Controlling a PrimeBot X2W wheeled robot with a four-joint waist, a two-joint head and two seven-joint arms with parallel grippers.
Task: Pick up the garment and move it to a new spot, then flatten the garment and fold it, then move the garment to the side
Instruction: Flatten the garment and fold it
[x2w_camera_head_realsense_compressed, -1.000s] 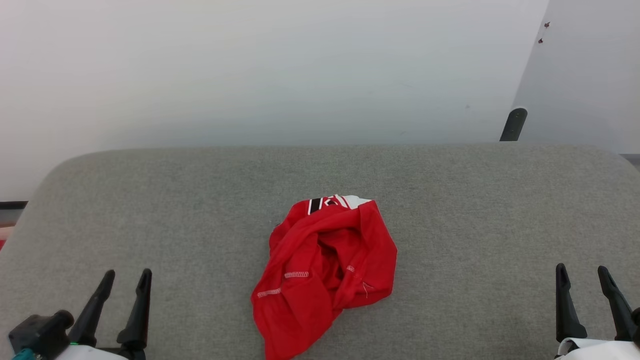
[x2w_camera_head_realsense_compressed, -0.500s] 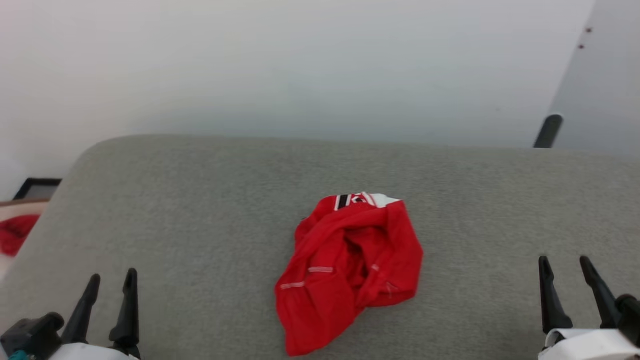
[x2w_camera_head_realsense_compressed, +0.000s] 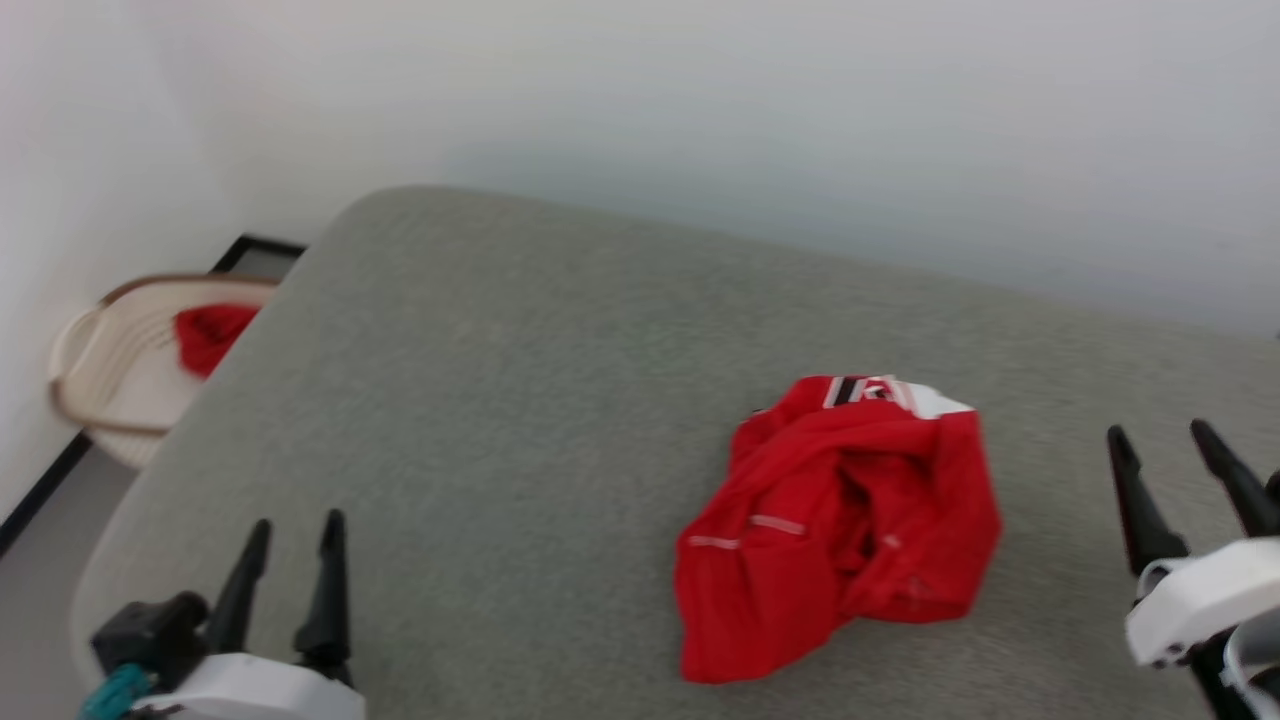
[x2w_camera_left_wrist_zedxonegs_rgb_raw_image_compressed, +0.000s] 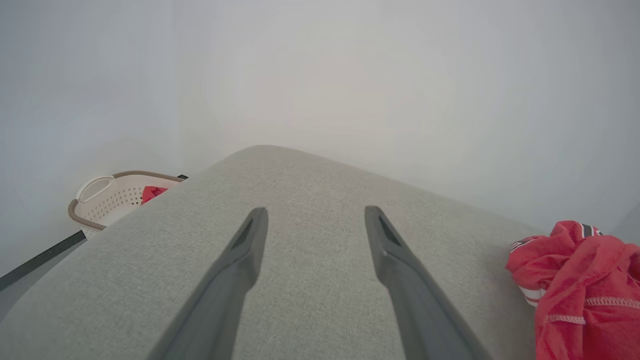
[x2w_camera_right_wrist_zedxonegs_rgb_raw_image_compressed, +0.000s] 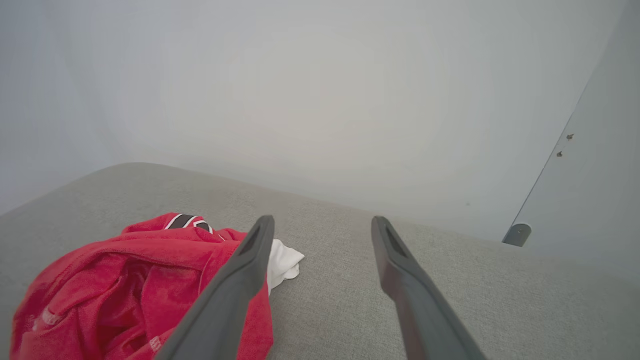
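A: Whereabouts of the garment (x2w_camera_head_realsense_compressed: 840, 520)?
B: Lies crumpled on the grey worktop (x2w_camera_head_realsense_compressed: 480, 400), toward 4 o'clock in the head view, untouched.
A: And the left gripper (x2w_camera_head_realsense_compressed: 297, 520)?
B: Hangs spread wide at 7 o'clock, holding nothing.
A: And the right gripper (x2w_camera_head_realsense_compressed: 1157, 430)?
B: Likewise spread and empty, at 3 o'clock, near the red heap.

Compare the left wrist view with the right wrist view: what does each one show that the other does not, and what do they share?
The left wrist view adds the open left claw and a pale basket holding a red cloth, beside the worktop. The right wrist view adds the open right claw, a white sleeve and a grey stub at the far right. Both share the crumpled garment, the worktop and the pale wall.
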